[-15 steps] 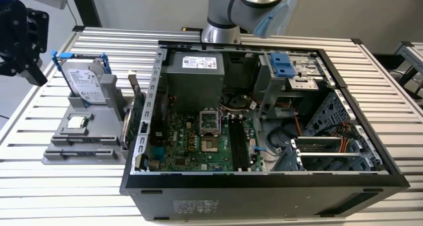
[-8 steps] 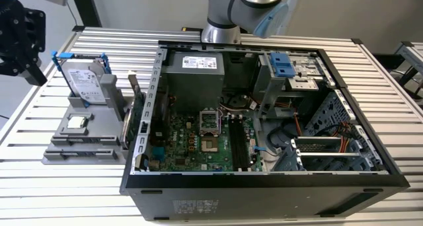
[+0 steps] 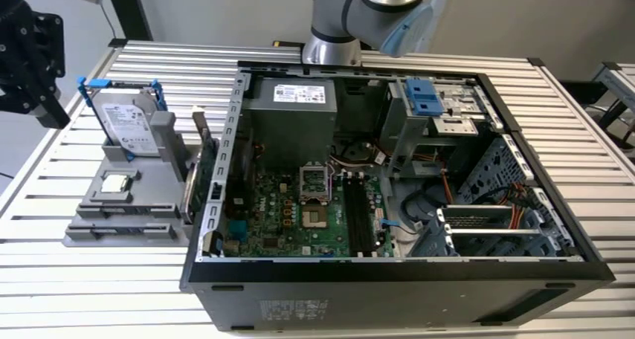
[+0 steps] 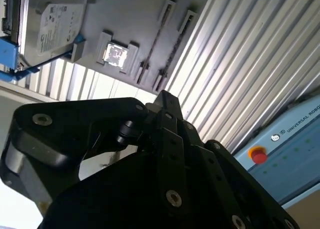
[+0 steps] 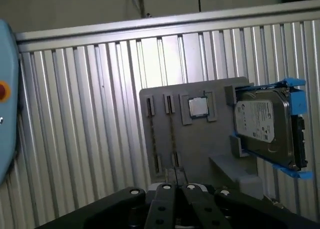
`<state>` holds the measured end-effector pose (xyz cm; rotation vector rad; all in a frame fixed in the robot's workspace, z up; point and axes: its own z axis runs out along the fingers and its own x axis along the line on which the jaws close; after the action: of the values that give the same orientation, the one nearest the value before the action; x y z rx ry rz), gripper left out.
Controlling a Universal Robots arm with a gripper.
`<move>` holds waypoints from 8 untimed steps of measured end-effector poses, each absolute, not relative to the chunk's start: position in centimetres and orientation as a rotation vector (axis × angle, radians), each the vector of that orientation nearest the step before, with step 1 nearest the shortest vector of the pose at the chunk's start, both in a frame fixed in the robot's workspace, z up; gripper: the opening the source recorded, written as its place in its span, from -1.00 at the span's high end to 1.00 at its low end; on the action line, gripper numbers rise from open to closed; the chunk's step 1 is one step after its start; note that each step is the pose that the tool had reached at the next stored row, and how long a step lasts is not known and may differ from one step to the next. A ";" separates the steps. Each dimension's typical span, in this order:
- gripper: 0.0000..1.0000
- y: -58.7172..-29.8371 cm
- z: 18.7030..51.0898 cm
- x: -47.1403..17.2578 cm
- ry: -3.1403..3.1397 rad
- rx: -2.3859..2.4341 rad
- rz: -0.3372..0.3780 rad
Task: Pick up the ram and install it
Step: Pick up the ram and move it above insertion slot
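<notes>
As the exterior view has it: the gripper hangs high near the edge of the slatted table, at the exterior view's left.
Nearest to it: the hard drive in its blue frame, upright on the grey holder, lower than the fingertips and towards the exterior view's right.
Farther that way: the open computer case, well apart from the gripper.
First wrist view, gripper: fingers drawn in narrow, tips all but meeting, nothing between them.
First wrist view, the ram: a thin dark strip on edge in a slot of the holder, out beyond the fingertips and untouched. A like strip sits in the slot just beside it.
Same view, neighbours: a square processor chip beside the ram's slot, with the hard drive past that.
Second wrist view, gripper: narrow, holding nothing.
Second wrist view, the ram: in its holder slot beyond the fingertips, between the processor chip and the other strip.
</notes>
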<state>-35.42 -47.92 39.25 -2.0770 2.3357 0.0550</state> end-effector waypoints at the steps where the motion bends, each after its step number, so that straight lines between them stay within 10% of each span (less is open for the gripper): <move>1: 1.00 -47.9 39.2 -35.4 2.323 -2.092 0.055; 8: 1.00 -47.9 39.2 -35.4 2.223 -2.199 0.056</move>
<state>-35.42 -47.92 39.25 -2.1994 2.2233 0.0561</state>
